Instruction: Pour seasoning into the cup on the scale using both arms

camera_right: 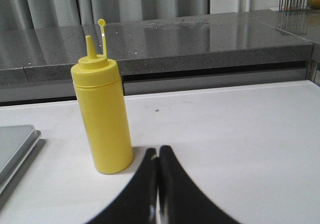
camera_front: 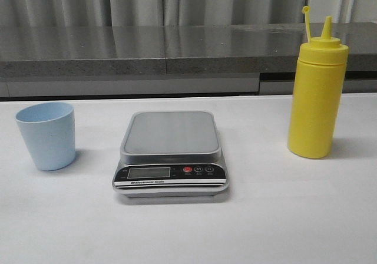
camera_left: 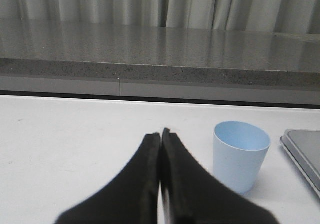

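White table carries everything, and neither arm shows in the front view. Silver-grey scale sits at centre, its display too faint to read. Yellow seasoning bottle stands upright at three o'clock, blue cup at nine, both off the scale. Left gripper and right gripper are pressed closed, empty.
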